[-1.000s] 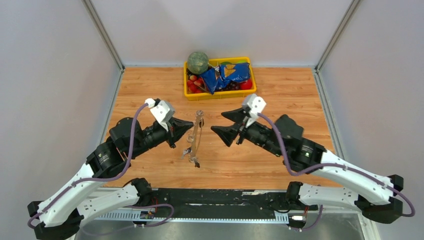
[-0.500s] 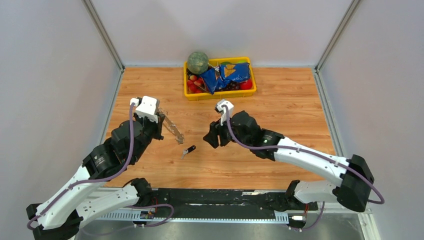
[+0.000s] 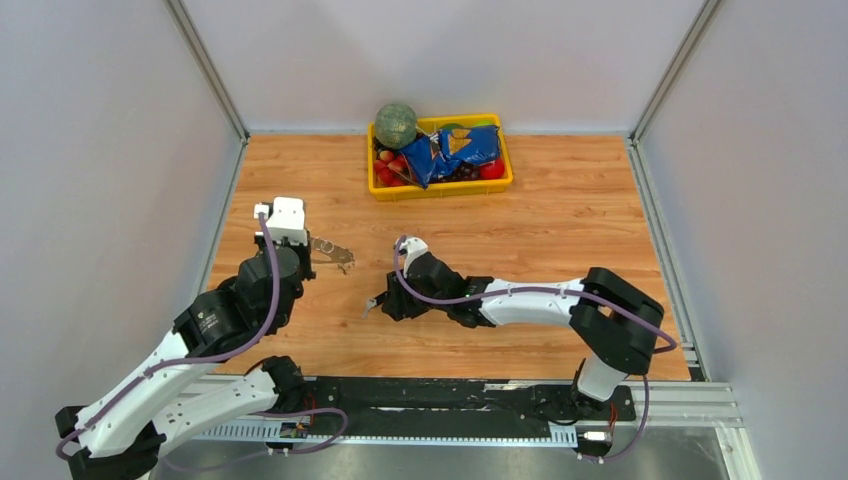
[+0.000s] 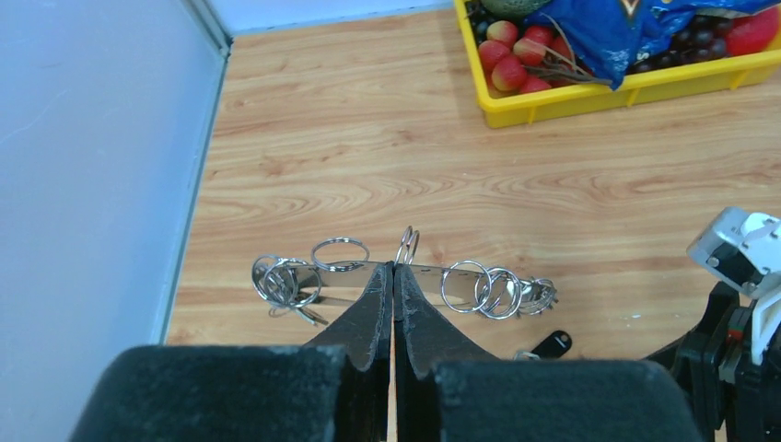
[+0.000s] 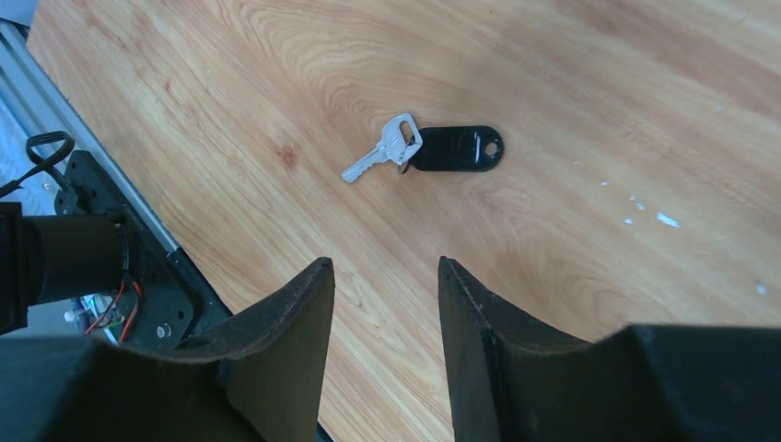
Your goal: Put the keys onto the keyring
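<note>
My left gripper (image 4: 393, 269) is shut on the keyring (image 4: 470, 284), a silver band fringed with small rings, and holds it level above the table. From above the keyring (image 3: 331, 250) juts right of the left gripper (image 3: 306, 246). One silver key (image 5: 453, 149), with a black tag, lies flat on the wood. My right gripper (image 5: 382, 265) hovers open just short of it, nothing between its fingers. In the top view the right gripper (image 3: 386, 299) sits almost over the key (image 3: 373, 303). The key's black tag (image 4: 551, 343) also shows below the ring.
A yellow tray (image 3: 440, 188) with fruit, a green melon (image 3: 396, 124) and a blue bag (image 3: 455, 150) stands at the back centre. Grey walls close in the left and right sides. The right arm stretches low across the table's near middle.
The key still lies on the table. My left gripper drew the keyring back to the left. The right gripper swung down-left over the key, its jaws narrowing.
</note>
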`<state>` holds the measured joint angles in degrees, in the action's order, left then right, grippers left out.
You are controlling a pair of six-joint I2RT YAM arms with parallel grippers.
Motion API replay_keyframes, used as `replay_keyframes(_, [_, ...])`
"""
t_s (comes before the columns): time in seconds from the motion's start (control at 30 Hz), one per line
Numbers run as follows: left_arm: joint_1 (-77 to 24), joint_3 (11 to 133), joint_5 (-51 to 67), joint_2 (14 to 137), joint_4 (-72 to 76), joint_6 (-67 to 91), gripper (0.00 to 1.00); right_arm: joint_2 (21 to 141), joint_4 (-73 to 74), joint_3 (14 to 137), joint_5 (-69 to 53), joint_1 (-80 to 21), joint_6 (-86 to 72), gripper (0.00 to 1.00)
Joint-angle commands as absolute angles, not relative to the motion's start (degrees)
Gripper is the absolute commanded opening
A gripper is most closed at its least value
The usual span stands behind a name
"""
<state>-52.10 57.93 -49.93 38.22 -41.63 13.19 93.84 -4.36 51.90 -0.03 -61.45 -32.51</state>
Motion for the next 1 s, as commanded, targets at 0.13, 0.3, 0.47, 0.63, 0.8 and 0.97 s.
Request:
replay_keyframes(0.13, [-52.0, 57.1, -55.9, 36.2, -40.9, 14.0, 0.0, 102.5, -13.5, 57.1, 6.2, -64.9, -39.3, 0.46])
replay_keyframes(0.3, [-52.1, 55.9, -54.4, 34.0, -40.9, 14.0, 0.0, 105.9, -15.0, 58.4, 11.6, -66.3, -41.2, 0.44])
replay_keyframes(0.47, [-52.1, 54.9, -53.5, 32.6, -41.2, 13.4, 0.0, 108.6, -15.9, 59.2, 15.8, -66.5, -42.1, 0.39])
replay_keyframes(0.63, [-52.1, 54.7, -53.0, 31.7, -41.0, 12.1, 0.0, 110.9, -15.5, 60.8, 17.3, -66.6, -42.9, 0.35])
replay_keyframes(0.8, [-52.1, 53.6, -52.6, 30.4, -39.2, 10.6, 0.0, 112.3, -14.9, 62.3, 18.2, -66.8, -42.9, 0.33])
replay_keyframes(0.97, [-52.1, 52.7, -52.1, 29.9, -38.3, 9.3, 0.0, 113.8, -14.2, 64.0, 18.3, -66.8, -42.8, 0.29])
